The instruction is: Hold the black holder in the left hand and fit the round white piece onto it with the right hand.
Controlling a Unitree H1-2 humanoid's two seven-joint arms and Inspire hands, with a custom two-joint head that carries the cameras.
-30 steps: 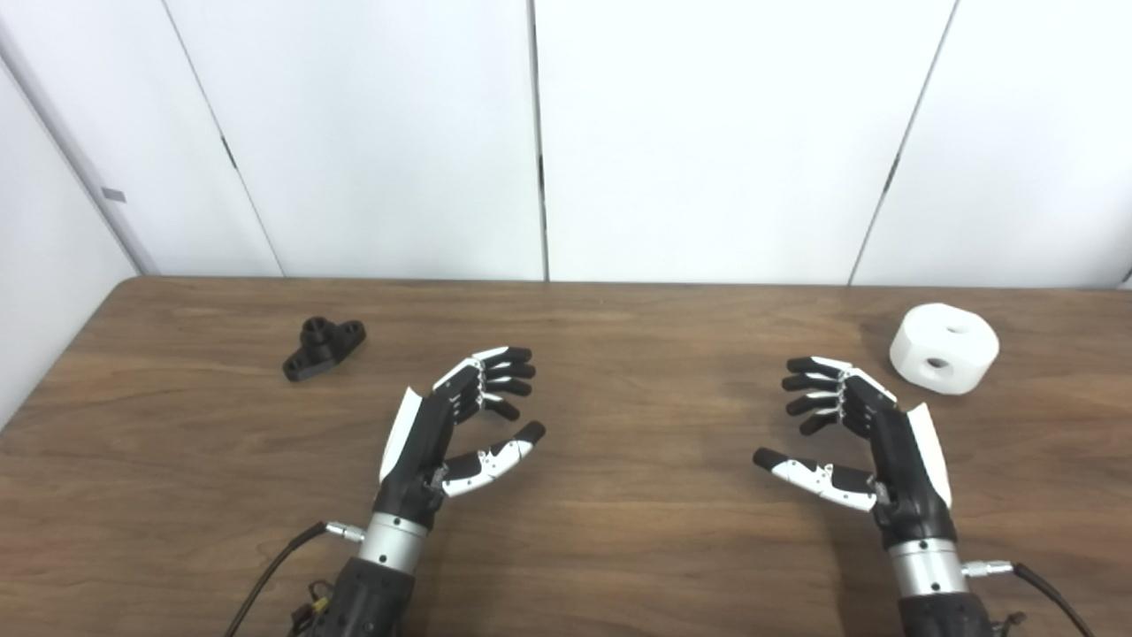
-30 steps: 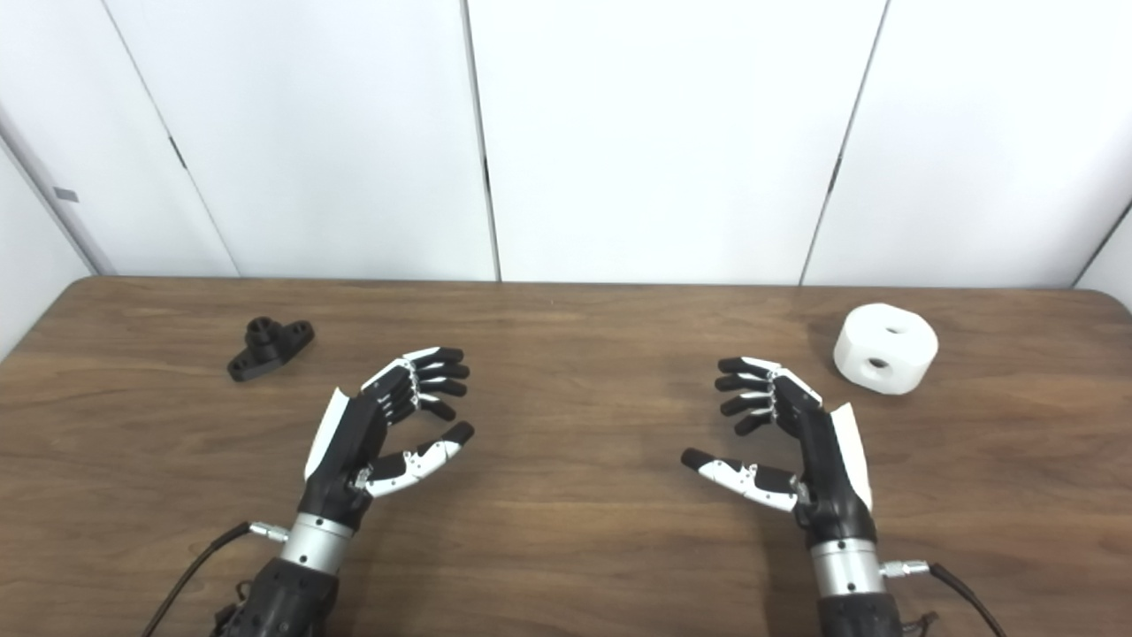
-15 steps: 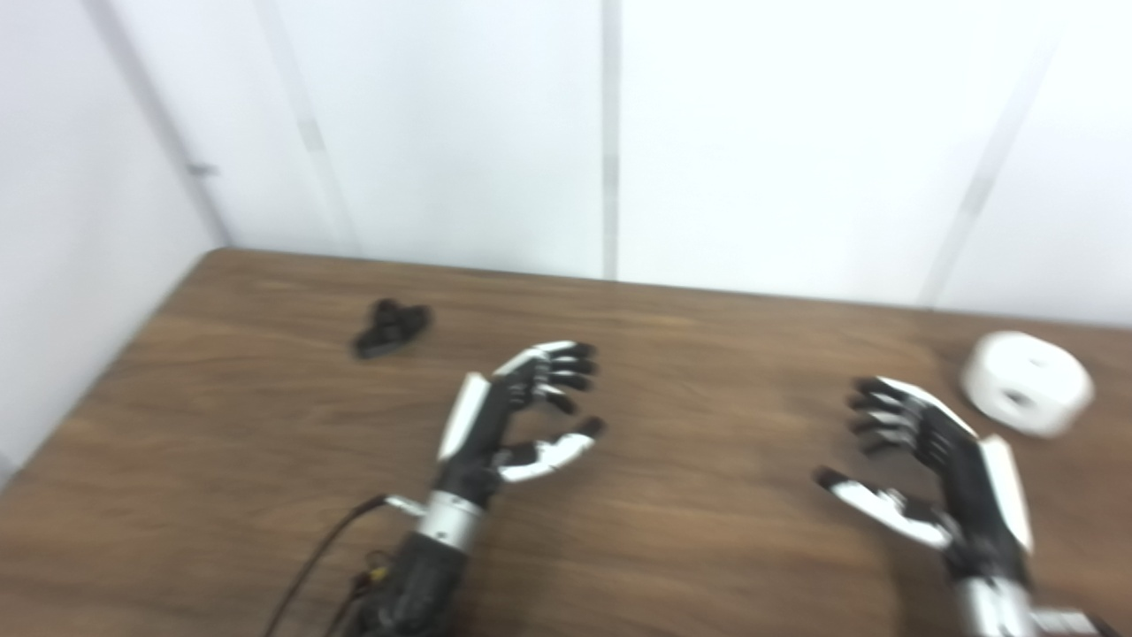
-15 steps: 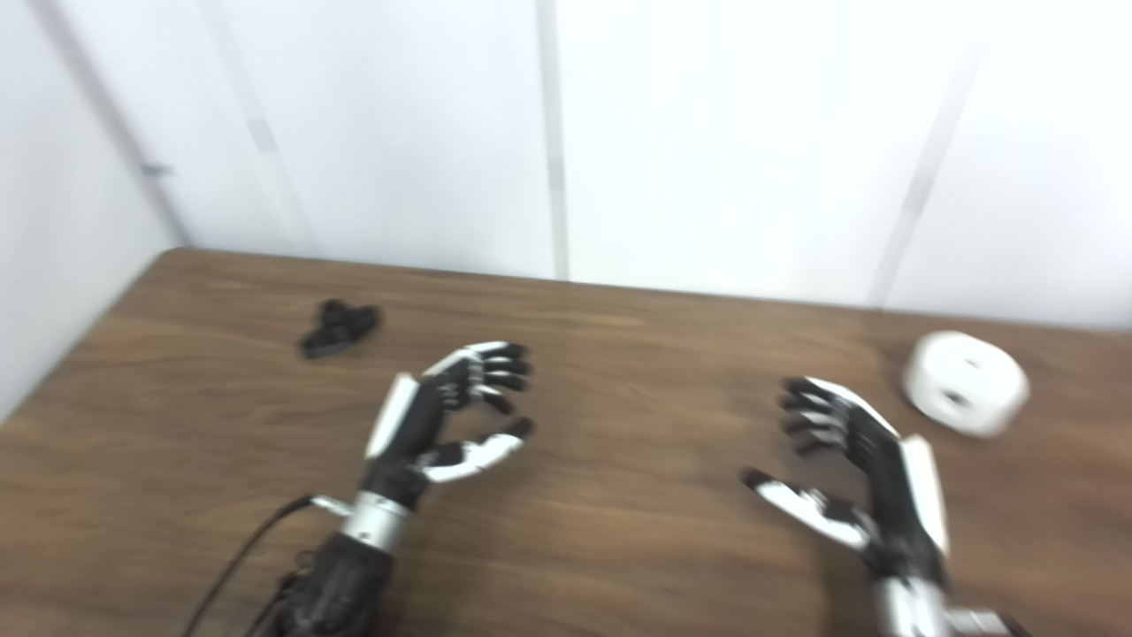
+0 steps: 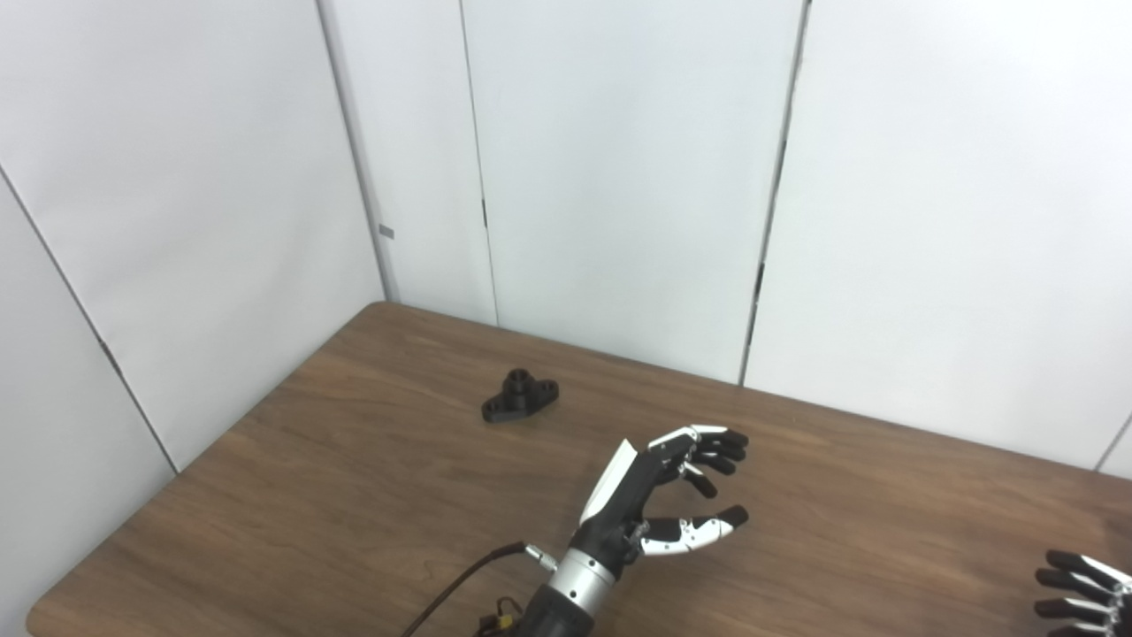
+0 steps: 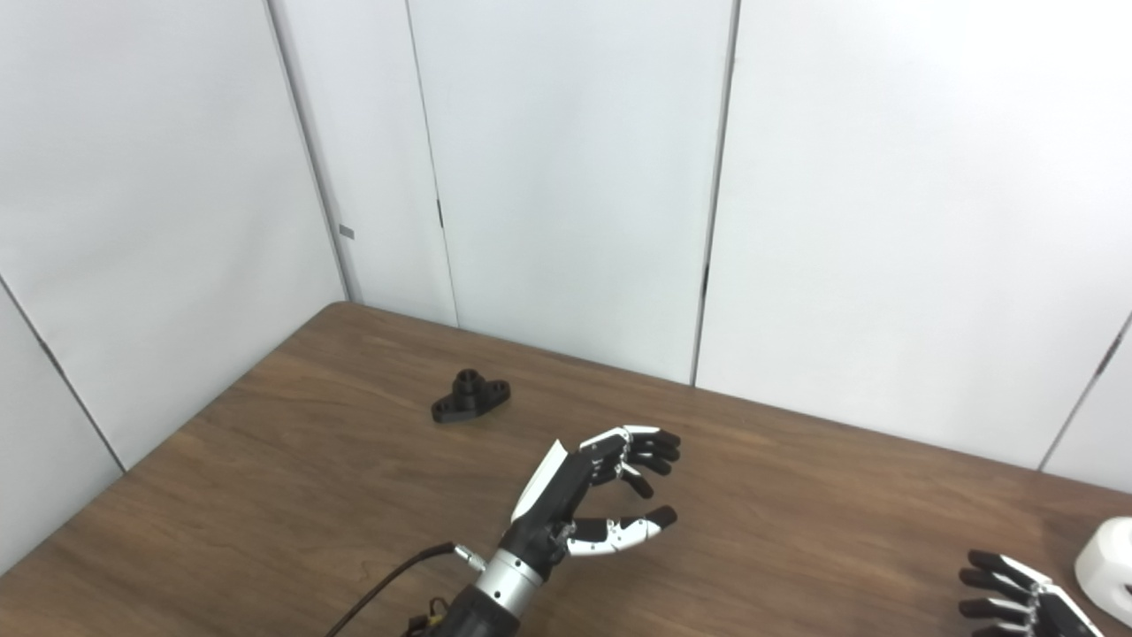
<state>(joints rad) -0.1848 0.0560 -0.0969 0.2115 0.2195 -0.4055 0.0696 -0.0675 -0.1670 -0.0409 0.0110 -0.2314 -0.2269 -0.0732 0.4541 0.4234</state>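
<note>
The black holder lies on the brown table, a small flanged piece with a short round post, up and to the left of my left hand. That hand hovers open over the table, fingers curled and apart from the thumb, holding nothing. Only the fingertips of my right hand show at the bottom right corner, spread and empty. An edge of the round white piece peeks in at the right border of the right eye view, just right of those fingertips.
White wall panels rise behind the table and along its left side. The table's far left corner and left edge are in view. A cable trails from my left wrist.
The whole picture has swung to the left, so the camera has turned. The holder now sits near the middle and the white piece has slid to the right border. Both hands keep their open pose.
</note>
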